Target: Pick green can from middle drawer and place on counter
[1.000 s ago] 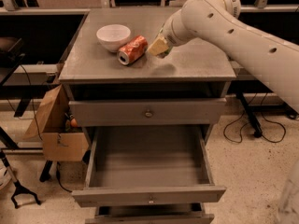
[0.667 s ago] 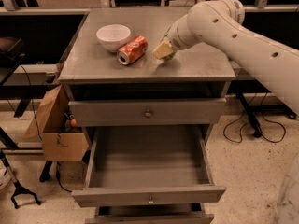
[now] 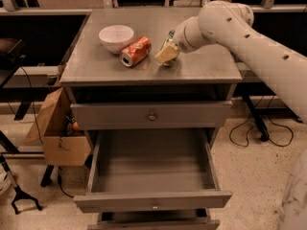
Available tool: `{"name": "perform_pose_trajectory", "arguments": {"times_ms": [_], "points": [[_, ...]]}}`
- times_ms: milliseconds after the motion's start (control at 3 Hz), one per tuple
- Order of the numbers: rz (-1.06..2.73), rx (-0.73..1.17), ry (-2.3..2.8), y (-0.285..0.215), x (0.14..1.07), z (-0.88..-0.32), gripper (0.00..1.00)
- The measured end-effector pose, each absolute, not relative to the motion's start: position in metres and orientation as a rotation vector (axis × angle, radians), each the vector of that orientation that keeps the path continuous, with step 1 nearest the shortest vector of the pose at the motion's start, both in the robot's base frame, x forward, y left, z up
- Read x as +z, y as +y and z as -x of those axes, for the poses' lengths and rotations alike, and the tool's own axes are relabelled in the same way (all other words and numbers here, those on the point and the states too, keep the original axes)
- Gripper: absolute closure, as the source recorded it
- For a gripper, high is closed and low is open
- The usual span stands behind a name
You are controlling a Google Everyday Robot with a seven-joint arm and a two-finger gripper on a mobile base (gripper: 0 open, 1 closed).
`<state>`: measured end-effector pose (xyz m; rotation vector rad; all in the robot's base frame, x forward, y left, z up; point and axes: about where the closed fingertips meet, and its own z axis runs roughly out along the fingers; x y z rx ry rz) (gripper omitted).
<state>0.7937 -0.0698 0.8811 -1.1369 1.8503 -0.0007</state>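
Note:
The green can [image 3: 169,38] stands on the counter [image 3: 206,66], just right of the orange-red soda can. My gripper [image 3: 167,53] reaches in from the right and is opening around the green can, with a pale finger [image 3: 165,55] covering its front. The can's base is at the counter surface; I cannot tell whether it rests there. The middle drawer [image 3: 152,201] is pulled out below and nothing shows inside it.
A white bowl [image 3: 116,37] and an orange-red soda can [image 3: 135,51] lying on its side sit on the counter's left half. The top drawer [image 3: 151,115] is partly open. A cardboard box [image 3: 55,131] stands on the floor at left, cables at right.
The arm has swung a little to the right and its upper part has sunk. The gripper has stayed over the same spot on the counter beside the soda can.

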Motion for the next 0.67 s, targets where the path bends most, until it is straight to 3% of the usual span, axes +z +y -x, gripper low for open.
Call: {"name": "perform_pose_trajectory", "arguments": {"times_ms": [333,667], "points": [[1.137,-0.001,1.851,-0.0698,0.8809,-0.7937,0.0],[1.137,-0.001,1.851,-0.0698,0.8809,-0.7937,0.0]]}}
